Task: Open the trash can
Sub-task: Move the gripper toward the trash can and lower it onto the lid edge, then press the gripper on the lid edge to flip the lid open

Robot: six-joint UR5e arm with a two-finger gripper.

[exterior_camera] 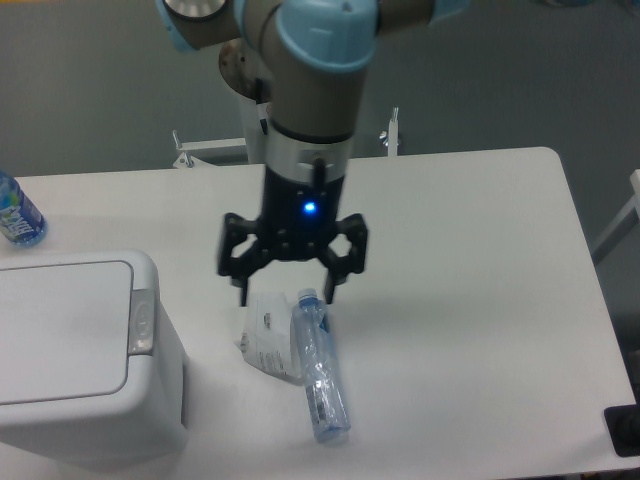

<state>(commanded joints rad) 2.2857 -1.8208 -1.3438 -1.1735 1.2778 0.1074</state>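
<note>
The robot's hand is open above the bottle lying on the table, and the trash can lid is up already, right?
Not quite. The camera view shows the lid is down flat on the trash can, not up. The rest is right: the hand is open above the bottle lying on the table.

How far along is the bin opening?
Done: nothing visible; the trash can lid lies flat and closed. In hand: the gripper is open and empty, above the table near the lying bottle, to the right of the can. Left: reach the grey button on the rim and press it.
</note>
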